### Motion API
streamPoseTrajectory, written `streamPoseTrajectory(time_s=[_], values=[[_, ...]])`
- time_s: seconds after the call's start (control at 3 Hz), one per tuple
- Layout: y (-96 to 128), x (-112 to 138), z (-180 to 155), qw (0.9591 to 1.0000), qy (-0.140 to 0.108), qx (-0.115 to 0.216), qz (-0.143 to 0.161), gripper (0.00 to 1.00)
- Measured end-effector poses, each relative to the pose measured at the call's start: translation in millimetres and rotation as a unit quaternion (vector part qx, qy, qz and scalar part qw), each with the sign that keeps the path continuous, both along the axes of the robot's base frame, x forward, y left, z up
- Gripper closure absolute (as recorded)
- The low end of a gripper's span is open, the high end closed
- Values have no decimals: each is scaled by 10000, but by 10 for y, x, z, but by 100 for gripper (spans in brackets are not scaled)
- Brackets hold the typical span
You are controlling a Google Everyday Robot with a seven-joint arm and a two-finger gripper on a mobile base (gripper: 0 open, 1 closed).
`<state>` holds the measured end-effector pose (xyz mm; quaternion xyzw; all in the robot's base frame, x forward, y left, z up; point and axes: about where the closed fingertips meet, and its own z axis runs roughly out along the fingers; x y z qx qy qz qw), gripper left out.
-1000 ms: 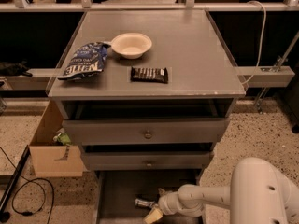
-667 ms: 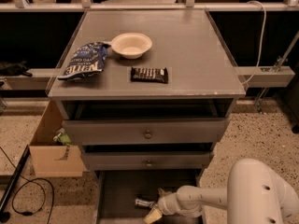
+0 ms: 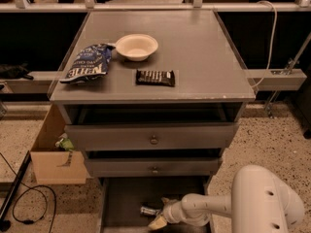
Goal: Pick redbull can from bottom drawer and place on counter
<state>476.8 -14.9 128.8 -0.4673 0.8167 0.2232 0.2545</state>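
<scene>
The bottom drawer (image 3: pixel 124 203) is pulled out at the bottom of the view, showing its dark floor. The redbull can (image 3: pixel 148 210) lies on its side on that floor, only its silver end showing. My gripper (image 3: pixel 160 215) is low in the drawer, right beside the can and partly covering it, with pale fingertips (image 3: pixel 158 222) pointing down-left. The white arm reaches in from the lower right. The counter (image 3: pixel 194 47) is the grey top above the drawers.
On the counter lie a blue chip bag (image 3: pixel 87 63), a white bowl (image 3: pixel 136 46) and a dark candy bar (image 3: pixel 155 77). Two drawer fronts with knobs (image 3: pixel 154 140) sit above the open drawer. A cardboard box (image 3: pixel 53 154) and a black cable (image 3: pixel 29 203) are on the floor at left.
The gripper stays in the bottom drawer by the can, with hardly any shift. The can has not visibly moved.
</scene>
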Motion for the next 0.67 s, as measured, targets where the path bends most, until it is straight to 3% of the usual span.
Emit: streamPoseTrajectory(time_s=[0.33, 0.67], values=[[0, 0, 0, 10000, 0, 0, 0, 48], [1, 0, 0, 10000, 0, 0, 0, 71]])
